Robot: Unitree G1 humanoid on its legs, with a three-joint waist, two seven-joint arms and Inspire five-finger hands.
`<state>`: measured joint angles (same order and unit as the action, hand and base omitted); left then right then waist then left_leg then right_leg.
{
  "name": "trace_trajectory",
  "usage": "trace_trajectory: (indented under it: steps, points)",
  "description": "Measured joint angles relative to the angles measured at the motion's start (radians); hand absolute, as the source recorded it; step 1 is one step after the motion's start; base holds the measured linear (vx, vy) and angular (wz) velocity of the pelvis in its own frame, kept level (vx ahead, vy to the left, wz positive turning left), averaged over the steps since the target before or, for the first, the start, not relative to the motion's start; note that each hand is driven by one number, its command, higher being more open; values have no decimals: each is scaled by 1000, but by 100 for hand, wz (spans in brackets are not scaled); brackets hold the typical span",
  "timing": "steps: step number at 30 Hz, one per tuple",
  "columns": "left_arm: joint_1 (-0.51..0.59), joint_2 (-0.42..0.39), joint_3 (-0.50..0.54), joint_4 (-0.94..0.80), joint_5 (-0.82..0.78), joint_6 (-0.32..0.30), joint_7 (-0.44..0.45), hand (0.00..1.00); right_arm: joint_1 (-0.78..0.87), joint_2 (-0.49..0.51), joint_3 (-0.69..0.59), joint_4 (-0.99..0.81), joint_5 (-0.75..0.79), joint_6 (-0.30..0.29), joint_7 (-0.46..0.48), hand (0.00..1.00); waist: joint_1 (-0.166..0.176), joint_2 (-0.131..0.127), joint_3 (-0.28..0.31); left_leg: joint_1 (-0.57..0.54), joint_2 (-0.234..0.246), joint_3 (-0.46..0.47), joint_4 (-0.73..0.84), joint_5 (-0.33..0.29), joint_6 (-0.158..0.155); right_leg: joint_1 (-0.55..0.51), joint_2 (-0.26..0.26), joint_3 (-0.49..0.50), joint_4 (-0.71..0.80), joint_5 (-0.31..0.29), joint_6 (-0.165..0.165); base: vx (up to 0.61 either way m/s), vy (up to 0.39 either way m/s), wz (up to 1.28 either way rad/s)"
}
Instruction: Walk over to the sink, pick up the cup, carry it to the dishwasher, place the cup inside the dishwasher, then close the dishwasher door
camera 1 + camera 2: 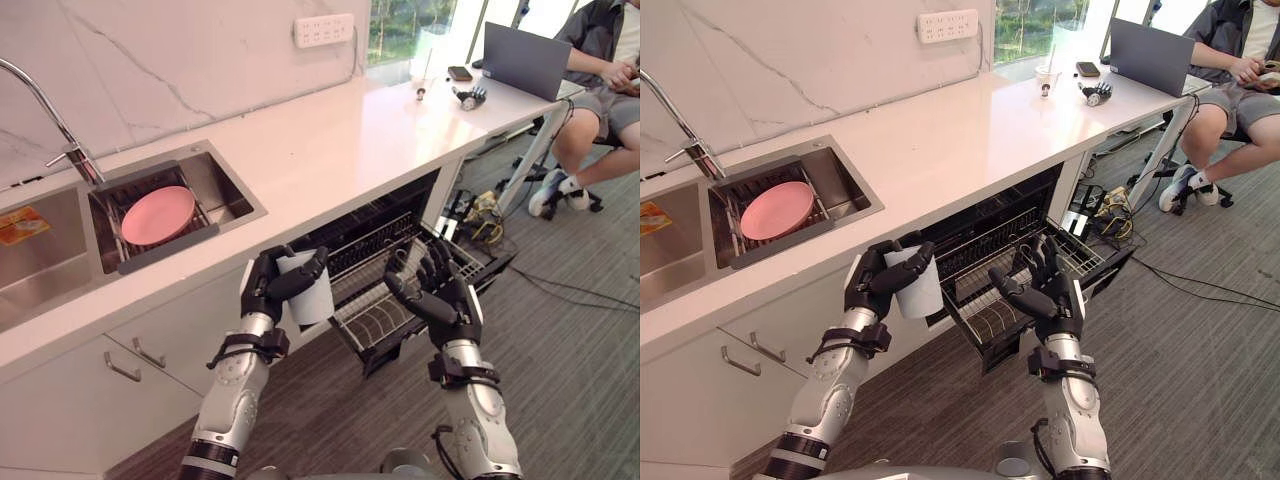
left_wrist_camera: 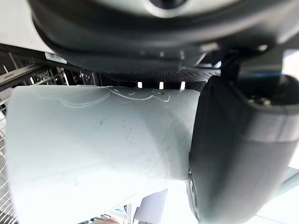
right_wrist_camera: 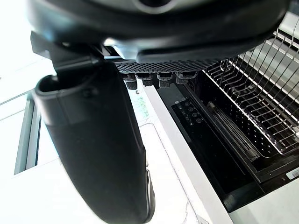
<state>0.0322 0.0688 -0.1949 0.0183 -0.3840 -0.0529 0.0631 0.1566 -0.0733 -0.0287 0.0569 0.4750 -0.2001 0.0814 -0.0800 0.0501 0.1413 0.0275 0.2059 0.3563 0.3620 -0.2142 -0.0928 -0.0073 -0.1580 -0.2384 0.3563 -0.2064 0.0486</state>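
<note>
Left hand curled round cup; right hand relaxed, fingers loosely spread, holding nothing. Counter sits above open dishwasher, rack pulled out beneath right hand. Cup hangs just left of rack, long axis near upright, wider end down.

A pink plate lies flat in a dark rack beneath the curved tap. Left of it sits an orange packet. A white socket strip is on the marble wall above the white table. At the table's far end stand an open laptop and a dark phone, with a person seated just beside them.
</note>
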Motion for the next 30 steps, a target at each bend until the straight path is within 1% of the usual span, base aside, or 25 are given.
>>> trace_trajectory:
  steps: [1, 2, 3, 4, 5, 6, 7, 8, 9, 10, 11, 12, 13, 14, 15, 16, 19, 20, 22, 23, 25, 26, 27, 29, 30]
  points:
    - [3, -3, -7, 2, 0, 0, -7, 0, 5, 0, 0, -12, 18, 0, 0, 100, 2, 10, 2, -2, 19, -6, 30, 1, -1, 11, 12, -4, -12, -2, -1, 20, -131, 8]
    - [6, -6, -11, 18, 0, -2, -28, 0, 13, 5, -3, -35, 53, 2, 2, 100, 5, 19, 3, -37, 52, -13, 113, 13, -18, 30, 33, -10, -30, 0, -6, 42, -159, 4]
    - [13, -15, -11, 42, 0, -2, -34, 0, 14, 9, -5, -60, 75, 2, 8, 100, 6, 11, 5, -83, 73, -17, 196, 47, -32, 51, 34, -11, -51, 12, -21, 43, -172, -4]
    - [18, -19, -13, 55, 0, -3, -41, 0, 16, 12, -6, -76, 92, 2, 14, 100, 7, 6, 4, -89, 67, -17, 187, 49, -35, 53, 29, -9, -62, 20, -20, 48, -154, -16]
    - [18, -19, -30, 72, 0, -3, -53, 0, 15, 11, -20, -112, 107, 2, 28, 100, 6, 8, 0, -86, 38, -19, 98, 56, -23, 51, 14, 1, -71, 29, -7, 92, -86, -18]
    - [19, -18, -51, 75, 1, -3, -67, 0, 14, 10, -41, -141, 123, 2, 37, 100, 2, 8, -1, -81, 8, -42, -9, 67, -14, 50, 2, 11, -87, 36, -2, 107, -47, -19]
    - [19, -20, -58, 75, 1, -3, -73, 0, 14, 9, -49, -151, 123, 2, 38, 100, 2, 7, -2, -78, -4, -60, -61, 77, -12, 50, -2, 19, -96, 40, 0, 144, 22, -30]
    - [19, -22, -75, 75, 1, -4, -74, 0, 12, 2, -55, -160, 123, 1, 40, 100, 3, 4, -4, -72, -21, -106, -156, 108, -19, 46, -10, 38, -112, 46, 8, 154, 99, -47]
    - [19, -22, -90, 75, 1, -5, -74, 0, 11, -10, -55, -160, 123, 2, 42, 100, 4, 8, -8, -67, -25, -149, -230, 148, -26, 43, -14, 63, -123, 52, 18, 166, 131, -54]
    - [20, -23, -96, 75, 1, -5, -74, 0, 11, -17, -54, -160, 124, 3, 42, 100, 4, 13, -10, -67, -27, -163, -258, 173, -27, 42, -15, 74, -128, 55, 25, 205, 194, -61]
    - [23, -29, -105, 74, 1, -4, -74, 0, 12, -31, -55, -160, 130, 3, 42, 100, 3, 27, -19, -67, -24, -168, -292, 242, -18, 38, -14, 98, -139, 60, 45, 180, 194, -49]
    - [26, -34, -111, 74, 1, -4, -73, 0, 13, -41, -57, -160, 134, 3, 42, 100, 2, 41, -29, -70, -21, -166, -294, 295, -12, 38, -11, 107, -143, 60, 57, 234, 253, -50]
    - [31, -34, -121, 76, 0, -4, -74, 0, 15, -41, -60, -147, 147, 5, 42, 100, -5, 33, -47, -61, -37, -152, -295, 288, -25, 40, -28, 121, -154, 63, 77, 206, 241, -29]
    - [30, -17, -124, 72, 0, -4, -81, 0, 21, -21, -65, -148, 164, 7, 42, 100, -11, 5, -59, -62, -72, -145, -303, 285, -17, 41, -61, 124, -178, 73, 95, 187, 223, -18]
    - [28, -9, -123, 72, 1, -4, -84, 0, 20, -10, -66, -148, 167, 7, 42, 100, -14, -3, -63, -61, -85, -142, -308, 280, -9, 41, -73, 125, -190, 79, 105, 131, 202, -8]
    - [26, 3, -121, 71, 1, -4, -85, 0, 19, 6, -67, -148, 172, 7, 42, 100, -15, -15, -68, -59, -111, -138, -316, 275, 1, 41, -96, 131, -210, 89, 121, 101, 182, -10]
    - [27, 9, -101, 52, 15, -3, -84, 0, 7, 20, -62, -139, 195, 24, 42, 100, -12, -17, -69, -34, -155, -113, -340, 264, 23, 53, -132, 151, -246, 109, 147, 73, 170, -22]
    - [27, 11, -87, 24, 16, 6, -84, 0, 6, 28, -61, -138, 195, 26, 41, 100, -11, -17, -69, -25, -159, -105, -355, 259, 31, 55, -134, 153, -262, 119, 147, 30, 87, -21]
    - [26, 12, -78, -9, 16, 13, -78, 0, 1, 42, -52, -134, 195, 28, 41, 100, -10, -18, -69, -20, -160, -89, -365, 257, 33, 52, -133, 145, -281, 138, 141, 10, 39, -31]
    - [24, 10, -68, -25, 16, 15, -65, 0, -10, 48, -43, -124, 194, 33, 41, 100, -10, -16, -70, -12, -157, -66, -374, 252, 35, 47, -132, 115, -290, 159, 132, -10, 12, -64]
    - [16, -5, -42, -26, 14, 19, -40, 0, -34, 55, -29, -97, 194, 47, 43, 100, -3, -3, -79, -1, -143, -38, -390, 239, 41, 10, -119, 13, -270, 203, 108, -15, 6, -89]
    - [12, -22, -14, -29, 15, 18, -19, 0, -44, 56, -14, -93, 195, 59, 47, 100, 10, 4, -83, 2, -132, -8, -390, 229, 46, -20, -113, -84, -250, 233, 80, -6, 39, -123]
    - [12, -33, 18, -42, 19, 17, 6, 0, -56, 58, 9, -90, 195, 77, 62, 100, 19, 3, -83, 8, -120, 42, -382, 217, 53, -39, -107, -170, -256, 267, 52, -6, 51, -140]
    - [9, -32, 54, -63, 47, 5, 49, 0, -79, 58, 45, -76, 204, 104, 111, 100, 23, 1, -84, 10, -110, 101, -357, 192, 62, -45, -95, -246, -300, 324, 25, -18, 46, -105]
    - [-2, -34, 71, -63, 75, -17, 71, 0, -84, 54, 62, -70, 215, 124, 149, 100, 26, -1, -84, 8, -112, 120, -337, 180, 61, -36, -93, -251, -339, 353, 25, -25, 32, -53]
